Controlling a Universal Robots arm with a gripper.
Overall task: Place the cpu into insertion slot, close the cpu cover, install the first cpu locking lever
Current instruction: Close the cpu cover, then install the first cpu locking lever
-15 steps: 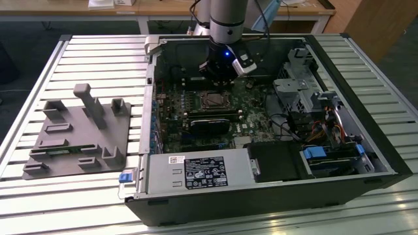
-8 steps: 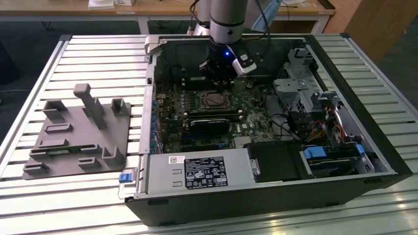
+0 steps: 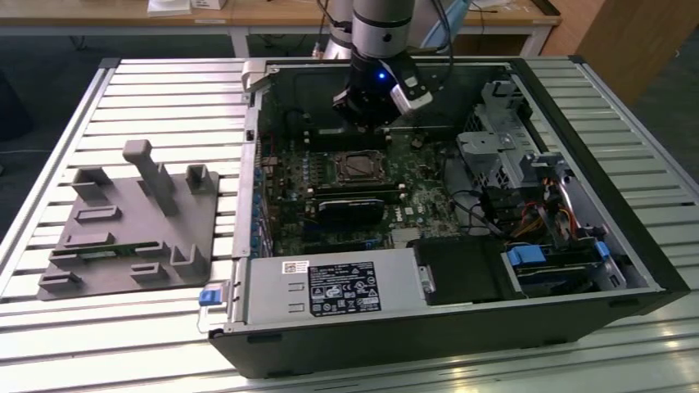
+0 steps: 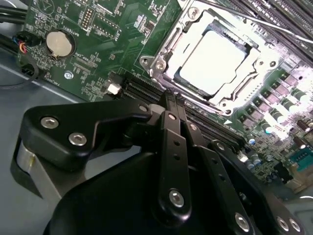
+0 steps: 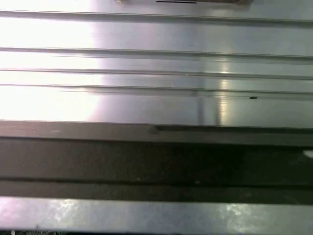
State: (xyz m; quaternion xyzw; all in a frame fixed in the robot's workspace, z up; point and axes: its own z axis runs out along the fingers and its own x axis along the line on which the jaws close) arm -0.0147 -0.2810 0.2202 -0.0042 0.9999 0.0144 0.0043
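Note:
The cpu (image 4: 212, 58) lies flat in the insertion slot (image 3: 358, 166) on the green motherboard, its pale metal face showing through the middle opening of the cpu cover (image 4: 165, 55). The silver cover frame lies down over the chip. A thin metal lever rod (image 4: 244, 19) runs along one side of the socket. My gripper (image 4: 172, 100) hangs just off the socket's edge with its black fingers (image 4: 168, 128) pressed together and nothing between them. In the exterior view the gripper (image 3: 372, 115) hovers inside the open case, a little beyond the socket.
A black card (image 3: 349, 205) sits close to the socket. The power supply (image 3: 327, 286), drive bays (image 3: 497, 155) and cables (image 3: 546, 217) crowd the case. A grey fixture (image 3: 131, 221) stands on the slatted table at the exterior view's left. A coin battery (image 4: 59, 43) sits on the board.

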